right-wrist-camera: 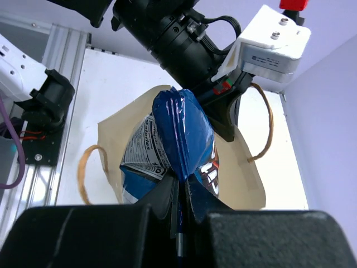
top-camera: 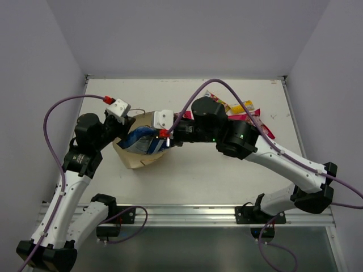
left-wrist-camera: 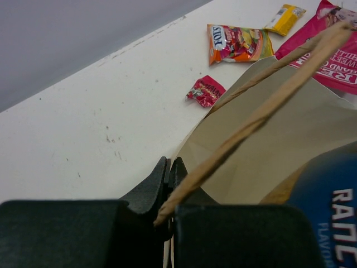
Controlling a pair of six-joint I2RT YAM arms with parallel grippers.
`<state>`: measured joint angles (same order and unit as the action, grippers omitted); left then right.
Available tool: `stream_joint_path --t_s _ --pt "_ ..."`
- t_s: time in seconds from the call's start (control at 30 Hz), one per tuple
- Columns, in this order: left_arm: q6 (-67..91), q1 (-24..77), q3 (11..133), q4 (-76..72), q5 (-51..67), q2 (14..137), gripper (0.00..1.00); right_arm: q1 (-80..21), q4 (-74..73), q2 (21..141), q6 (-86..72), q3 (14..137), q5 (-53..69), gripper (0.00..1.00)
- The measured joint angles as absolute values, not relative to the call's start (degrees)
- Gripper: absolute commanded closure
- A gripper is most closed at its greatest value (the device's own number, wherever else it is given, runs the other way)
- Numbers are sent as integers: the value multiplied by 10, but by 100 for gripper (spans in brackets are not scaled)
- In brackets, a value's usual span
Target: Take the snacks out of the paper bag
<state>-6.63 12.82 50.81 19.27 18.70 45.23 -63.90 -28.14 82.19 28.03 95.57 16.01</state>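
Blue Doritos chip bag (right-wrist-camera: 181,139) is sitting half out of the paper bag (right-wrist-camera: 245,184) mouth, right gripper (right-wrist-camera: 179,206) pinching tight on its crimped end seam. Left gripper (left-wrist-camera: 169,178) is clamping the paper bag rim. Packet is looking light, puffy, slick foil; flat seam is giving the surest hold, chips inside likely crushing easily.

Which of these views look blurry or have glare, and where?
Left wrist: the left gripper and blue chip bag up close are soft, the candy pouch farther off sharper. Right wrist: glare streaks on the chip bag's crease, right gripper blurred. Top external: even light, faint shadows.
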Motion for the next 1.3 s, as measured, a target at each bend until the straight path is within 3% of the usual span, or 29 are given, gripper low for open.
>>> stream_joint_path --t_s 0.43,0.8,1.03,1.3 --pt "-57 128 508 191 150 464 100 -639 -164 671 221 821 115 100" --pt "-51 128 512 200 83 476 100 -597 -59 561 229 804 2 100" --pt "-38 128 527 219 33 485 100 -486 -64 586 203 737 -20 100" --pt "-24 128 533 229 3 493 100 -432 -89 732 192 672 -40 100"
